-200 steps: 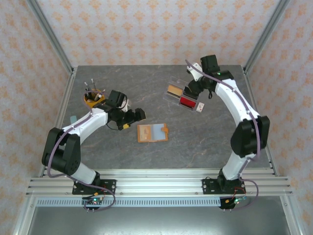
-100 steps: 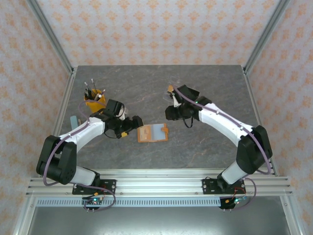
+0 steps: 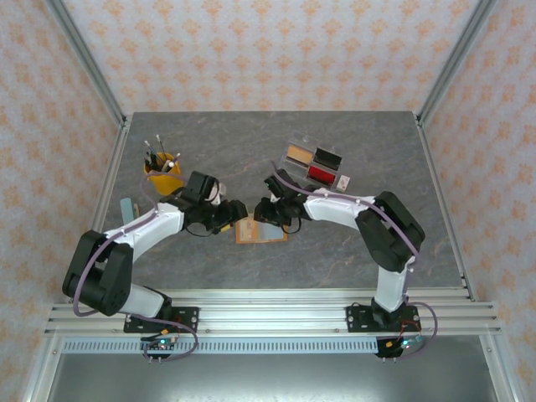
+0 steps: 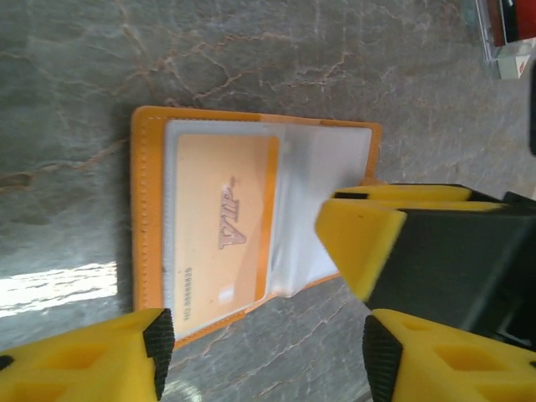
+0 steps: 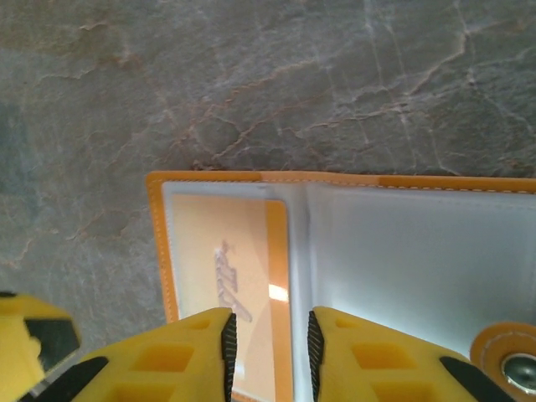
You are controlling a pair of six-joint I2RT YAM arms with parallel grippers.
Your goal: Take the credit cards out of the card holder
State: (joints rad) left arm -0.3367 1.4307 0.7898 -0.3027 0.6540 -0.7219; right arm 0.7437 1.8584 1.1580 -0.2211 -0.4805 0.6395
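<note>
The card holder (image 3: 270, 233) lies open and flat on the table, orange outside with pale lining (image 4: 322, 176). An orange credit card (image 4: 222, 222) marked VIP sits in its clear left pocket (image 5: 209, 251). My left gripper (image 3: 237, 216) is at the holder's left end, open, its fingertips (image 4: 157, 347) straddling the near edge over bare table (image 4: 268, 360). My right gripper (image 3: 263, 215) hovers over the holder's middle, open by a narrow gap (image 5: 268, 352) above the card's striped edge and the fold. Its yellow finger (image 4: 360, 239) shows in the left wrist view. The snap clasp (image 5: 512, 365) is at the right.
A clear plastic tray (image 3: 314, 164) with tan, black and red pieces stands at the back right of the holder. A yellow cup of pens (image 3: 161, 167) stands at the back left, with a small teal item (image 3: 126, 205) near the table's left edge.
My right arm swung from the clear tray down and left to the card holder. My left gripper stayed close to the holder's edge and its jaws narrowed.
</note>
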